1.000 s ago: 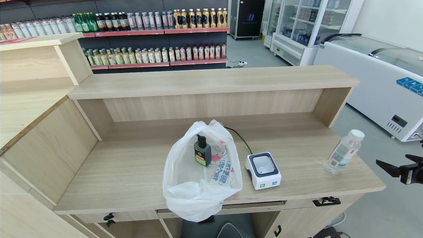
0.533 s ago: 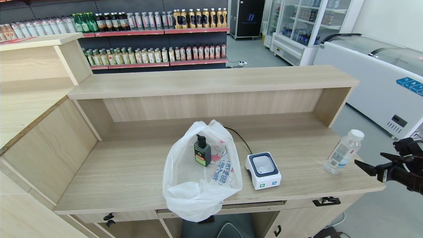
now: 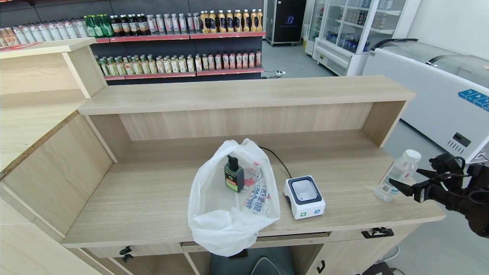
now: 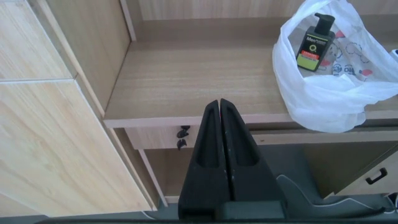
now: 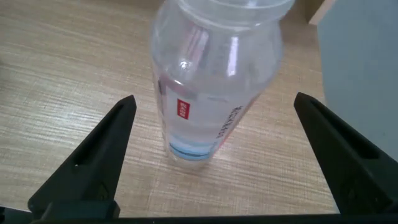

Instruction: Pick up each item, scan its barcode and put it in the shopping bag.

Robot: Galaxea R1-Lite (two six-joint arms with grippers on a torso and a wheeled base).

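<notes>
So the big pale wooden worktop (image 3: pixel 153 198) takes up the middle of the head view. The white shopping bag (image 3: pixel 229 225) slumps open at centre, hanging a bit over the front edge, and the little white scanner (image 3: pixel 304 196) is just beside it on the right. The clear water bottle (image 3: pixel 397 175) is the item that matters. It stands upright, so its long axis is vertical, way over at the right-middle of the frame near the worktop's end and well apart from the scanner. A dark pump bottle (image 3: pixel 234 176) is already in the bag, so I'd guess the water is next. The right tool (image 3: pixel 403 175) comes in from the right edge, roughly level and spread wide. In its wrist view the bottle (image 5: pixel 211 81) sits dead centre in the gap, fingers (image 5: pixel 93 162) on either side and not touching yet. How deep it sits between them I can't tell. The left tool (image 4: pixel 219 124) is pinched closed on nothing, down by the worktop's left end, so the right arm is clearly nearer. Looks like a straight side-on squeeze on the bottle body.
</notes>
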